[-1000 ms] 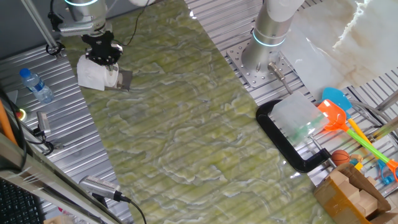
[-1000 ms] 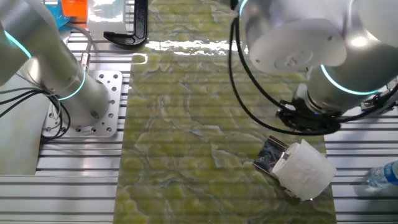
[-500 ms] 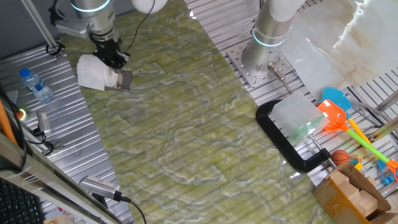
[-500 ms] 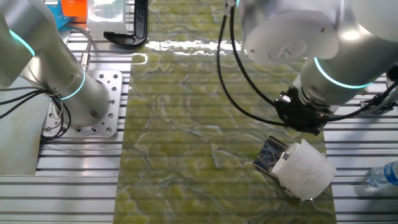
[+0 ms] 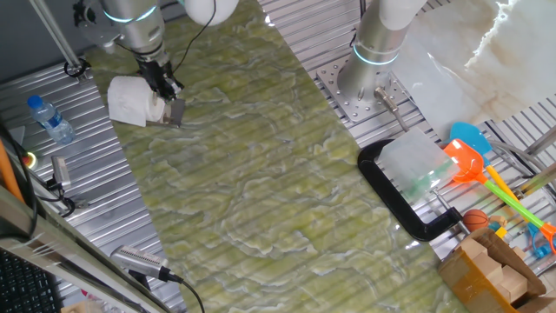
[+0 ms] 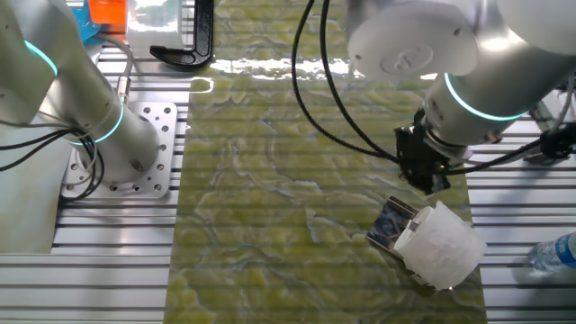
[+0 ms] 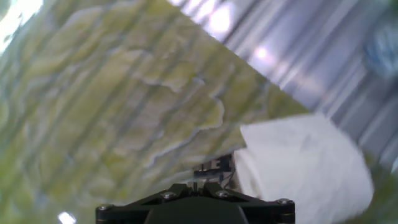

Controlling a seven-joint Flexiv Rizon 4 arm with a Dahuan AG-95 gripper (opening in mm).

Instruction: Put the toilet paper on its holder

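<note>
White toilet paper roll [image 6: 441, 247] sits on its dark holder [image 6: 391, 225] on the bench; the hand [image 6: 430, 176] hovers above, its grip state unclear.

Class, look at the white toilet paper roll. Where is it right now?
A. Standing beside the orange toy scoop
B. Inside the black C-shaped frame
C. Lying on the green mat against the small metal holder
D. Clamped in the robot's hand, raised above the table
C: the toilet paper lies on the mat against the holder, with the hand above it holding nothing.
</note>
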